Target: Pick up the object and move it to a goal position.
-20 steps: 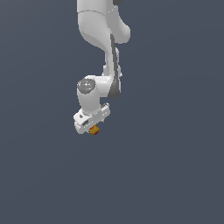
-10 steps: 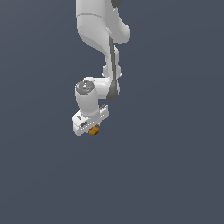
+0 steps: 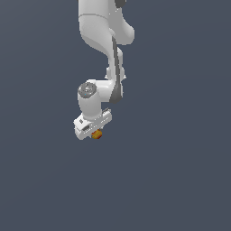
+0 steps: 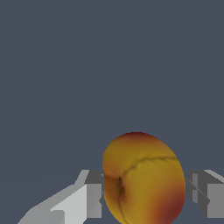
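The object (image 3: 96, 134) is a small yellow-orange roundish lump with a red patch, peeking out under the white gripper (image 3: 94, 131) in the exterior view. In the wrist view the object (image 4: 143, 179) fills the space between the two grey fingers (image 4: 94, 192), which press against its sides. The gripper (image 4: 146, 194) is shut on the object and holds it, not yet lifted, under the white arm (image 3: 101, 40).
A plain dark grey-blue background surrounds the arm in both views. No other objects, edges or markers show.
The gripper has shifted slightly toward the exterior view's left and a little lower. The fingers have closed on the object.
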Motion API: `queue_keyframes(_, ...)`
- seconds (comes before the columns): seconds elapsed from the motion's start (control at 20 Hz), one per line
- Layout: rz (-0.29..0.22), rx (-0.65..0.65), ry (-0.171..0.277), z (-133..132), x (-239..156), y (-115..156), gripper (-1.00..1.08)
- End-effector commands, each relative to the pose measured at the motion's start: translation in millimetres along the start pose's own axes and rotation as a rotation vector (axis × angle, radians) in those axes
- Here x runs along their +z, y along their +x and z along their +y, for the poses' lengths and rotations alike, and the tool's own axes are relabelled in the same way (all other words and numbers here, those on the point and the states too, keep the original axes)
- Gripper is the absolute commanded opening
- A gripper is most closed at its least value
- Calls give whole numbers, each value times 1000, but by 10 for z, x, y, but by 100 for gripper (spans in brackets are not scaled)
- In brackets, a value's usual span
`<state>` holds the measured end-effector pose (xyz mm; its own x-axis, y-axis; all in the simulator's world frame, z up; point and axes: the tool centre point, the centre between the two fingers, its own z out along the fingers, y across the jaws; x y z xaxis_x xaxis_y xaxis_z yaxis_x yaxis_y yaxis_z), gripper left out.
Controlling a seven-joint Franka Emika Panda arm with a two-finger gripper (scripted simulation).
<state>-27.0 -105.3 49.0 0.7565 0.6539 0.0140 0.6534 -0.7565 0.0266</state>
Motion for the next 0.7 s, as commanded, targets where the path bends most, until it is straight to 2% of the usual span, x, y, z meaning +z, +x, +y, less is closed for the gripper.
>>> queue_keyframes(0.0,-4,-3,6,-29,7,26,-100)
queue_keyframes(0.3,-5,-5,9,-6,-137,218,-100)
queue_keyframes(0.65,-8,-8,16,45,-421,614,-100)
